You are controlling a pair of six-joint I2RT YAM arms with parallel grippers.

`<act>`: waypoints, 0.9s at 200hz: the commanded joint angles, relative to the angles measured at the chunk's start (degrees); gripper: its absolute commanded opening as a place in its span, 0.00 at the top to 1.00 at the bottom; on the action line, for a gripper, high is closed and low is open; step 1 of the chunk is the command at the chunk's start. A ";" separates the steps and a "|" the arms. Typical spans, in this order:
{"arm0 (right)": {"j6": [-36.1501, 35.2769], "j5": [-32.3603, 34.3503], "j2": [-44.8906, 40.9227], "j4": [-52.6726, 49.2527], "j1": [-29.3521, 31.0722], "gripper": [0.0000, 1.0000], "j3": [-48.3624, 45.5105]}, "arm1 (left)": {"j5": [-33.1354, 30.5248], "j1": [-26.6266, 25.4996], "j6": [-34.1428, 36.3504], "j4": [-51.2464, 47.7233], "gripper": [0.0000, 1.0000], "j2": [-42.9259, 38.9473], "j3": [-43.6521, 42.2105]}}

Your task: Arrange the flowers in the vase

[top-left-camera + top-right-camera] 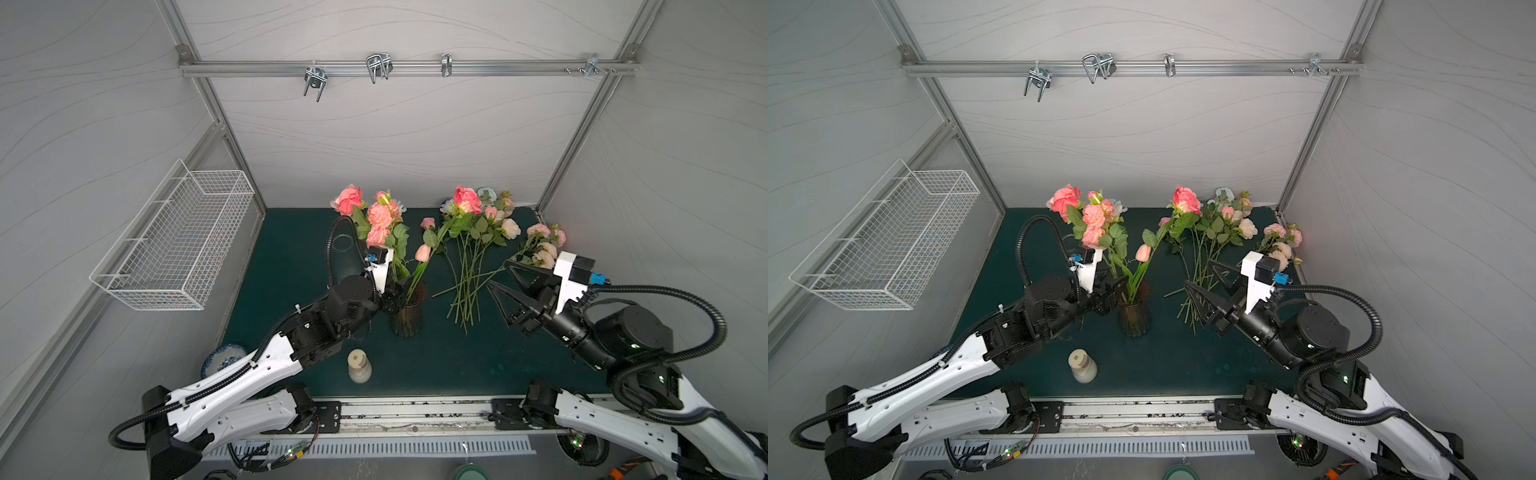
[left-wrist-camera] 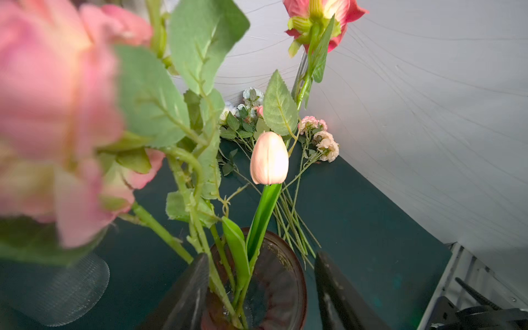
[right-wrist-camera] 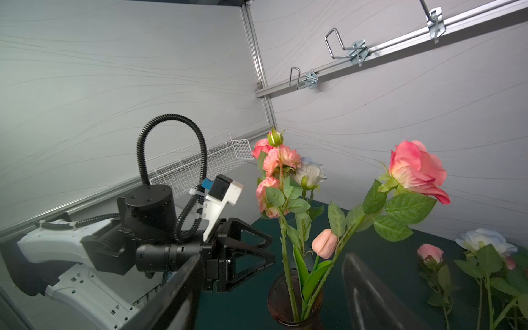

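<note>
A dark ribbed glass vase (image 1: 409, 309) (image 1: 1133, 316) stands mid-mat. Several flowers stand in it: pink roses (image 1: 348, 199), coral frilly blooms (image 1: 379, 216), a peach tulip (image 1: 422, 252) (image 2: 269, 158) and a big pink rose (image 3: 417, 168) leaning right. My left gripper (image 1: 394, 294) (image 2: 260, 274) is open at the vase mouth (image 2: 297, 274). Stems pass between its fingers, close to one. Loose flowers (image 1: 478, 232) (image 1: 1217, 228) lie on the mat to the right, stems toward me. My right gripper (image 1: 496, 273) (image 1: 1197, 272) hangs open above those stems, holding nothing.
A clear glass cup (image 1: 343, 249) stands behind my left arm. A white bottle (image 1: 359, 365) is near the front and a blue-patterned bowl (image 1: 222, 357) sits at the mat's left edge. A wire basket (image 1: 178, 241) hangs on the left wall. Hooks (image 1: 378, 66) hang from the back rail.
</note>
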 commanded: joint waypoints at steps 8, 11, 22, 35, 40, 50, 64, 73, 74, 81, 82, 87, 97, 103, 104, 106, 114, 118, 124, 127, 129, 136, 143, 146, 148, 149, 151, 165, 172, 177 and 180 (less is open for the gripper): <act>2.56 4.86 1.72 -1.61 -0.98 0.21 -0.45 | 1.26 -0.27 -4.03 -1.53 0.34 -4.50 2.16; 2.95 5.51 1.93 -2.20 -1.24 0.21 -0.45 | 1.57 -0.26 -4.34 -1.67 0.33 -4.98 2.27; 4.57 7.50 3.00 -4.51 -2.26 0.21 -0.42 | 2.70 -0.30 -5.18 -1.79 0.29 -6.96 2.65; 7.52 9.15 4.36 -7.53 -4.69 0.21 -1.05 | 3.85 -0.30 -6.21 -1.71 0.23 -9.44 3.00; 8.67 9.29 4.74 -8.40 -5.92 0.20 -1.55 | 4.09 -0.30 -6.52 -1.62 0.22 -10.38 3.03; 11.86 8.20 5.58 -10.21 -9.73 0.21 -3.37 | 4.41 -0.35 -7.03 -1.40 0.19 -12.31 3.07; 16.71 2.53 6.63 -10.76 -17.32 0.27 -7.84 | 4.16 -0.28 -7.41 -1.34 0.15 -15.03 2.90; 19.78 -1.20 7.60 -10.42 -22.40 0.30 -10.89 | 3.92 -0.30 -7.52 -1.35 0.11 -16.77 2.63; 20.06 -1.64 7.69 -10.33 -23.03 0.30 -11.26 | 3.87 -0.30 -7.52 -1.35 0.11 -16.97 2.57; 21.58 -5.02 9.04 -9.26 -26.71 0.32 -13.38 | 3.27 -0.32 -7.56 -1.56 0.06 -18.34 2.22; 21.70 -5.44 9.24 -9.10 -27.55 0.32 -13.78 | 3.24 -0.31 -7.59 -1.59 0.04 -18.58 2.14; 23.18 -7.79 10.75 -8.55 -30.71 0.33 -15.20 | 2.71 -0.35 -7.73 -1.78 0.00 -19.52 1.80; 24.83 -12.97 14.59 -6.53 -36.42 0.34 -17.15 | 1.40 -0.26 -8.13 -1.96 0.00 -21.69 0.59; 25.25 -15.35 17.44 -4.89 -39.07 0.35 -17.83 | 0.91 -0.25 -8.43 -1.89 0.00 -22.99 -0.32; 25.34 -15.57 17.92 -4.67 -39.62 0.35 -17.94 | 0.87 -0.27 -8.46 -1.84 0.00 -23.24 -0.54; 25.52 -16.04 18.95 -4.24 -40.52 0.35 -18.10 | 0.75 -0.29 -8.55 -1.80 0.00 -23.69 -0.92; 25.70 -17.08 23.06 -2.54 -43.07 0.35 -18.00 | 0.38 -0.29 -9.02 -1.70 0.00 -25.26 -2.25; 25.67 -17.11 25.42 -2.08 -44.00 0.35 -17.64 | 0.06 -0.28 -9.32 -1.85 0.00 -26.03 -2.91; 25.82 -16.87 28.84 -1.47 -45.33 0.36 -16.84 | -0.21 -0.27 -9.83 -2.04 0.00 -27.09 -3.87; 25.96 -16.72 30.49 -1.22 -46.07 0.36 -16.55 | -0.37 -0.34 -10.03 -2.17 0.01 -27.62 -4.36; 26.18 -16.62 31.49 -1.03 -46.46 0.36 -16.28 | -0.50 -0.31 -10.12 -2.24 0.01 -27.88 -4.64; 26.98 -15.91 34.88 -0.14 -47.90 0.38 -15.57 | -0.99 -0.23 -10.65 -2.76 0.01 -29.08 -5.62; 28.17 -15.22 37.98 1.14 -49.22 0.39 -15.08 | -1.36 -0.29 -11.14 -3.42 0.01 -30.02 -6.45; 28.81 -15.13 38.99 1.78 -49.75 0.39 -14.89 | -1.48 -0.31 -11.35 -3.67 0.01 -30.45 -6.76; 29.26 -15.25 40.01 2.25 -50.20 0.39 -14.75 | -1.59 -0.23 -11.42 -3.89 0.01 -30.72 -6.98; 29.41 -15.30 40.55 2.50 -50.37 0.39 -14.68 | -1.66 -0.26 -11.49 -3.98 0.01 -30.84 -7.03; 29.88 -15.38 41.50 3.03 -50.70 0.39 -14.59 | -1.66 -0.29 -11.59 -4.16 0.01 -31.08 -7.29; 32.14 -16.34 47.16 6.36 -52.65 0.42 -12.90 | -1.69 -0.22 -12.22 -5.24 0.01 -32.67 -8.42; 32.89 -16.89 49.97 7.44 -52.99 0.44 -11.50 | -1.75 -0.27 -12.50 -5.85 0.01 -33.32 -8.78; 32.96 -17.18 51.74 8.17 -53.10 0.45 -10.39 | -1.84 -0.21 -12.78 -6.30 0.01 -33.77 -8.92; 32.82 -17.24 52.86 8.49 -53.16 0.46 -9.67 | -1.87 -0.23 -12.88 -6.58 0.01 -33.96 -9.00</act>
